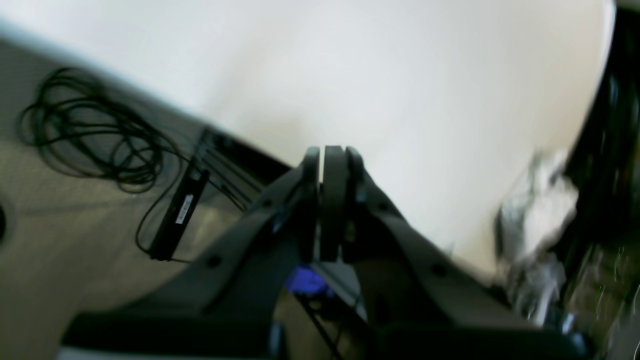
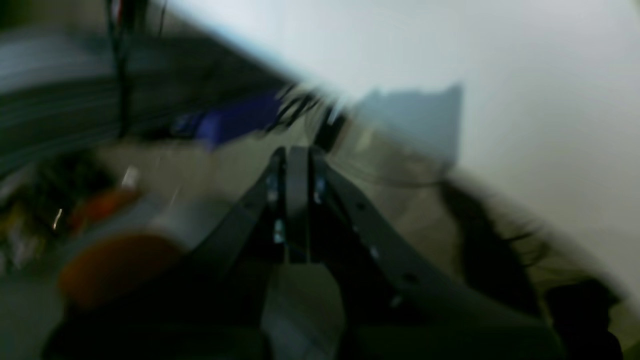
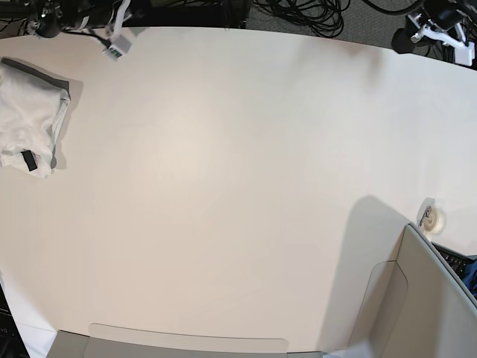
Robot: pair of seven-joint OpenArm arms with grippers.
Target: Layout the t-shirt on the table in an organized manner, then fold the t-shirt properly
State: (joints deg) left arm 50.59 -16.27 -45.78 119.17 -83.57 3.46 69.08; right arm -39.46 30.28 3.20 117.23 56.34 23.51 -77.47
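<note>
Blurring beneath the left jaws (image 1: 332, 155): cables (image 1: 100, 130)

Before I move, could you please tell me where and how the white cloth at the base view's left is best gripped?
I'd pinch the white cloth by its loose edge facing mid-table, coming from that open side with the left gripper. That edge looks soft and rumpled, while a stiff-looking dark strip borders the far side.
</note>
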